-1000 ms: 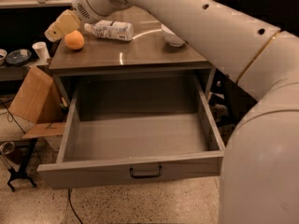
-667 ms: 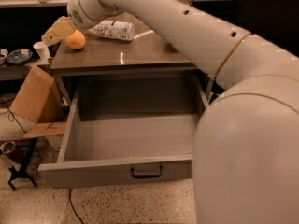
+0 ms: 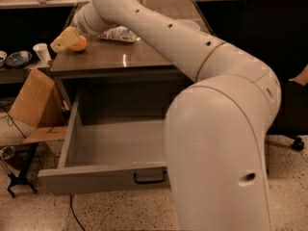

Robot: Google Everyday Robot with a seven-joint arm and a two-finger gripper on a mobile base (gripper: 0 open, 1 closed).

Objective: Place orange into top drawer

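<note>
The orange (image 3: pixel 80 44) sits on the brown cabinet top (image 3: pixel 110 57), near its left edge. My gripper (image 3: pixel 64 40) is at the orange's left side, its tan tip overlapping the fruit. The white arm (image 3: pixel 211 105) reaches over the cabinet from the right and fills the lower right of the view. The top drawer (image 3: pixel 91 179) is pulled wide open below the cabinet top. Its grey inside shows nothing in it, and its right part is hidden by my arm. Its dark handle (image 3: pixel 150 178) shows on the front panel.
A plastic water bottle (image 3: pixel 119 33) lies on the cabinet top behind the orange. A white cup (image 3: pixel 42 52) and a dark bowl (image 3: pixel 17 58) stand on a low shelf at left. A cardboard box (image 3: pixel 33 97) leans beside the drawer. A black chair (image 3: pixel 284 57) stands at right.
My gripper has closed in on the orange from the left and now overlaps it. The arm has swung across and now hides the drawer's right side.
</note>
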